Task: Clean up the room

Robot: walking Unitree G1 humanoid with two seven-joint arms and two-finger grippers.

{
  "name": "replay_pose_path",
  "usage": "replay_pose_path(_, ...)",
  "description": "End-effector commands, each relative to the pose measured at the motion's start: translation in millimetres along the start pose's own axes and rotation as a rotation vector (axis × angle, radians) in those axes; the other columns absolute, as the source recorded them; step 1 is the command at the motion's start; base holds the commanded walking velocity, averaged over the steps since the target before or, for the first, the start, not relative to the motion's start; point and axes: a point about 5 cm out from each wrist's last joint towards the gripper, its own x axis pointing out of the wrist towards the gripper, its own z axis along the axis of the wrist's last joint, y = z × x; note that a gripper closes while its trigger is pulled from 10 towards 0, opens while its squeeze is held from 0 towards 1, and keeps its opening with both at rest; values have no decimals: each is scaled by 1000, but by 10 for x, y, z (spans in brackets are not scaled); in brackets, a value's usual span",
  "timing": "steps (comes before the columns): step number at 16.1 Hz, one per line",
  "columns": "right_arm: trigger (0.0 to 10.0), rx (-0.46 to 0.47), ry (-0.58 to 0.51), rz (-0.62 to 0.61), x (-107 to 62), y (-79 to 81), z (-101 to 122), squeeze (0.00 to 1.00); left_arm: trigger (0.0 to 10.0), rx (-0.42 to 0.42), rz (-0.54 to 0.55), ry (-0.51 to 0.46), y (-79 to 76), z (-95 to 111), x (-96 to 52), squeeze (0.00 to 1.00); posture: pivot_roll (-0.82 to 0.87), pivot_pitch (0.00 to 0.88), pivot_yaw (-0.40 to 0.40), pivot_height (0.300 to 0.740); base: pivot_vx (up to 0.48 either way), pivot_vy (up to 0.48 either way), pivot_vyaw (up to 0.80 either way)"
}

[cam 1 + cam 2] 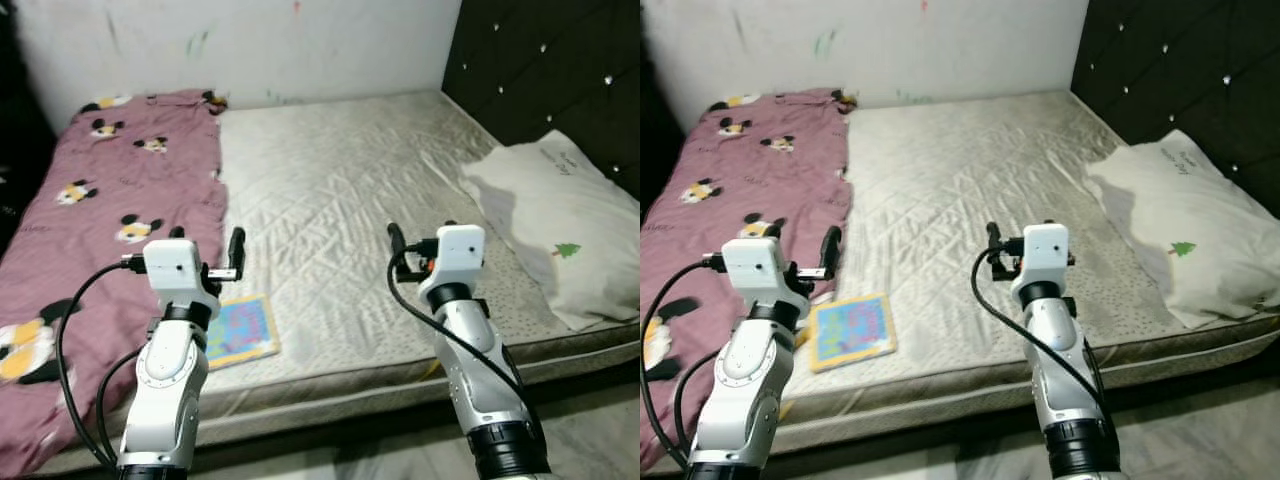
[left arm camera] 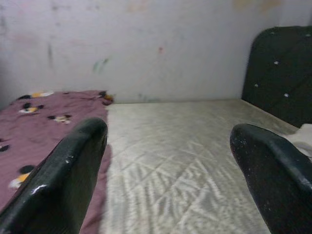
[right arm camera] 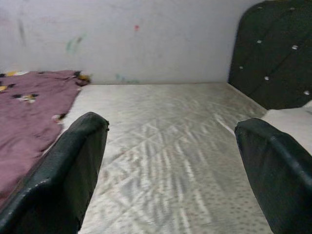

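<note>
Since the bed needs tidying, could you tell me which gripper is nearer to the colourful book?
Left. The left gripper hovers well above and beside the book near the mattress edge; the right gripper is off to the book's right, over bare mattress.

You see a quilted, matt cloth mattress (image 1: pixel 340 190); at 9 o'clock, a soft printed maroon blanket (image 1: pixel 110 210); at 3 o'clock, a tufted black headboard (image 1: pixel 560 70). Book (image 1: pixel 240 332) cover: glossy.
</note>
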Motion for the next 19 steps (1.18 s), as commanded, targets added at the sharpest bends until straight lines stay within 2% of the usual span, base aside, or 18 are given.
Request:
replay_pose_path(1,10000,-3,3,-21,9,-66,0,0,10000,-7,-12,-5,-39,19,11,0,-82,0,46,740,371,0,0)
replay_pose_path(4,10000,-3,5,-23,9,-66,-8,0,10000,-20,-5,8,-66,-5,2,0,-80,0,45,740,321,0,0)
replay_pose_path(7,10000,-3,2,-22,14,-57,-3,0,10000,6,6,36,-113,-55,-5,0,-79,0,44,740,0,0,0)
replay_pose_path(19,10000,-11,-16,-8,13,-61,22,0,10000,-8,15,38,-86,-56,7,0,-89,0,41,740,0,471,0)
